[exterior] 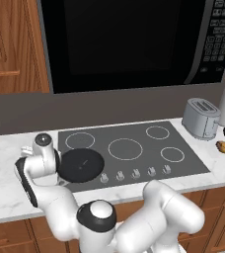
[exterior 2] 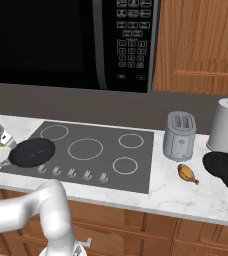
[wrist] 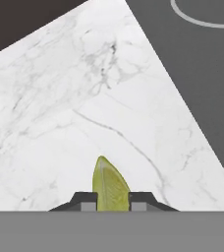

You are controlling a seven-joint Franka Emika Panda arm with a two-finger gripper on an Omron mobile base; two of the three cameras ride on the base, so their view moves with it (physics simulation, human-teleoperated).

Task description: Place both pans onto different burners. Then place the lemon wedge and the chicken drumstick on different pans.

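My gripper [wrist: 111,201] is shut on the lemon wedge [wrist: 109,183], a yellow-green slice sticking out between the two fingertips over the marble counter [wrist: 60,113] just left of the cooktop [wrist: 197,74]. One black pan [exterior: 81,164] sits on the front-left burner, beside my hand. The other pan [exterior 2: 223,165] lies on the counter at the far right, handle toward the front. The golden-brown chicken drumstick [exterior 2: 187,173] lies on the counter between that pan and the cooktop. The centre burner [exterior: 125,148] and the back-left burner [exterior: 80,140] are bare.
A silver toaster [exterior 2: 180,135] and a paper-towel roll [exterior 2: 226,125] stand at the back right. Knobs [exterior: 135,173] line the cooktop's front edge. A microwave [exterior: 129,39] hangs above. My own arm [exterior: 149,222] fills the foreground.
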